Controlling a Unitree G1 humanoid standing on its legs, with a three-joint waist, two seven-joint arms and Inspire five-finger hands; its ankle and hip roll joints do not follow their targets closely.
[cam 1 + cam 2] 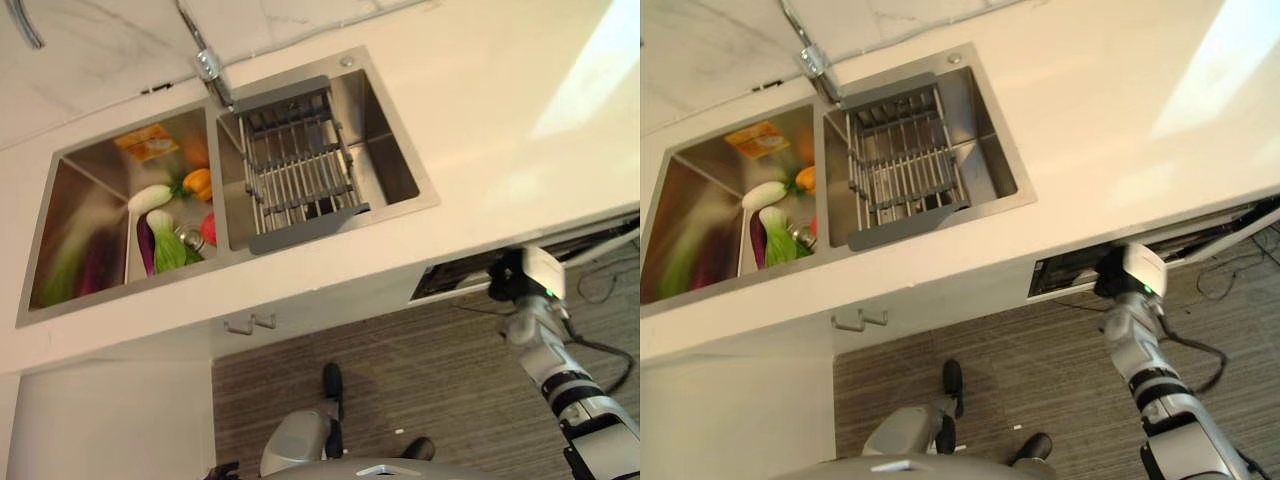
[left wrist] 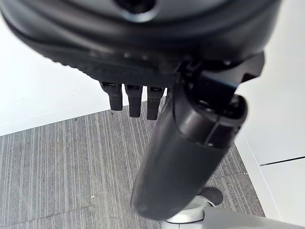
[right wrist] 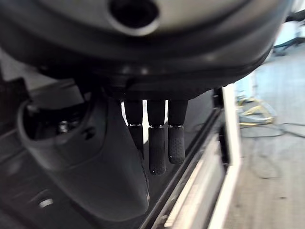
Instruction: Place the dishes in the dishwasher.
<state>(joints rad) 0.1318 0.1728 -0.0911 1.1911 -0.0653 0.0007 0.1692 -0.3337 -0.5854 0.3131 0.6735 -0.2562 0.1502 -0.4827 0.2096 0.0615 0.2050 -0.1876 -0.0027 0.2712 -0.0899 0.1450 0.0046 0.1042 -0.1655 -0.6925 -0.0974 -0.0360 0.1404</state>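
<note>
1. The dishwasher (image 1: pixel 455 280) sits under the counter (image 1: pixel 480 110), its door cracked open at the top edge into a dark slot; judged from this, opening has only begun and loading is all still to do.
2. No plates or cups can be made out; the left sink basin (image 1: pixel 90 200) holds colourful vegetable-like items (image 1: pixel 165 240), and a grey drying rack (image 1: pixel 300 165) spans the right basin, apparently bare.
3. The right hand (image 3: pixel 159 138) is at the door's upper edge, fingers curled shut.
4. The left hand (image 2: pixel 136 98) hangs over the floor, fingers relaxed, holding nothing.
</note>
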